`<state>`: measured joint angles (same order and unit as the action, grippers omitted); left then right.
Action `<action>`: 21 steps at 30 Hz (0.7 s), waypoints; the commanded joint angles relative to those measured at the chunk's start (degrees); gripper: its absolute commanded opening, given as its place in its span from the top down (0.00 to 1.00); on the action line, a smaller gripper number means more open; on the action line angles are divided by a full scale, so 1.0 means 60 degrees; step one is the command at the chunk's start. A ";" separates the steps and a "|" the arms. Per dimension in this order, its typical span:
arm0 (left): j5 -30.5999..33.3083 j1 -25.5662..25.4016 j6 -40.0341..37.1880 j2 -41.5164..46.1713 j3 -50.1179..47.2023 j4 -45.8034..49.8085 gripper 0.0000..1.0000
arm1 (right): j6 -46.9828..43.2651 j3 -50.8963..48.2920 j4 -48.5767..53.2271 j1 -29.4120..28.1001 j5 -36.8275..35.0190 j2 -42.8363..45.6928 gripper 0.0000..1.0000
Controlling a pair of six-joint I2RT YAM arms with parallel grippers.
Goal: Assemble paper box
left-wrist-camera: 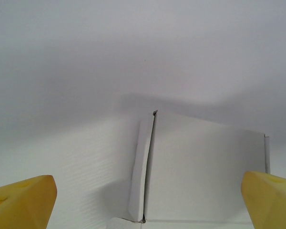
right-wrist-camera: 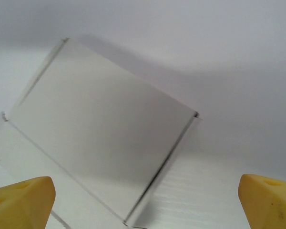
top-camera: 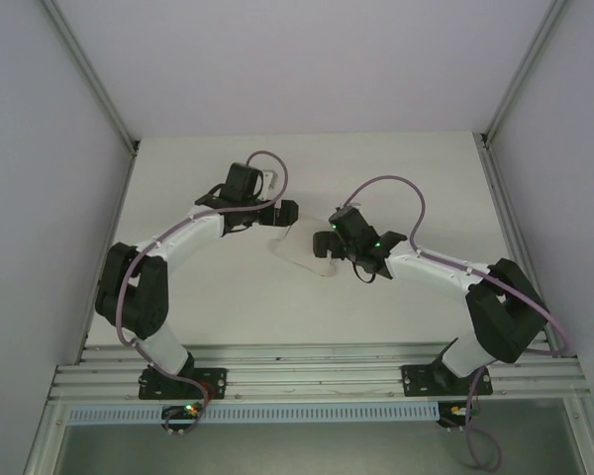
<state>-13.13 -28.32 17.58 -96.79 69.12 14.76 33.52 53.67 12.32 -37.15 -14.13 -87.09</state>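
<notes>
The paper box is pale white card lying on the table between the two arms. In the left wrist view a raised panel of the box stands beside a narrow side flap. My left gripper is open, its yellow fingertips wide apart with nothing held. It hovers at the box's far left end. In the right wrist view a broad tilted panel of the box lies ahead. My right gripper is also open and empty, over the box's right end.
The white table is walled by grey panels at the back and both sides. An aluminium rail at the near edge carries both arm bases. Purple cables loop above each wrist.
</notes>
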 commanded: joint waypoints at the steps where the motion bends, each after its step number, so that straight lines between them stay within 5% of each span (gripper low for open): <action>1: -0.0725 0.0202 -0.0309 -0.0484 -0.0018 -0.0079 0.02 | 0.0812 -0.0453 0.0511 0.0224 0.0271 0.0561 0.00; 9: -0.2384 0.0354 -0.0615 -0.2046 0.0832 0.0011 0.20 | 0.1775 -0.1441 -0.0074 0.0584 0.0733 0.0978 0.00; 18: -0.3608 0.0679 0.0411 -0.2757 0.0513 -0.1244 0.69 | 0.2228 -0.1623 -0.0526 0.0685 0.1028 0.0627 0.00; 21: -0.4082 0.0996 0.0756 -0.2784 0.0104 -0.1847 0.77 | 0.2374 -0.1625 -0.0910 0.0798 0.1277 0.0508 0.01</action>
<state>-33.21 -23.99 19.40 -113.32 72.03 7.66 45.36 44.38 9.58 -33.04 -8.32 -82.83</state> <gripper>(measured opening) 0.238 0.995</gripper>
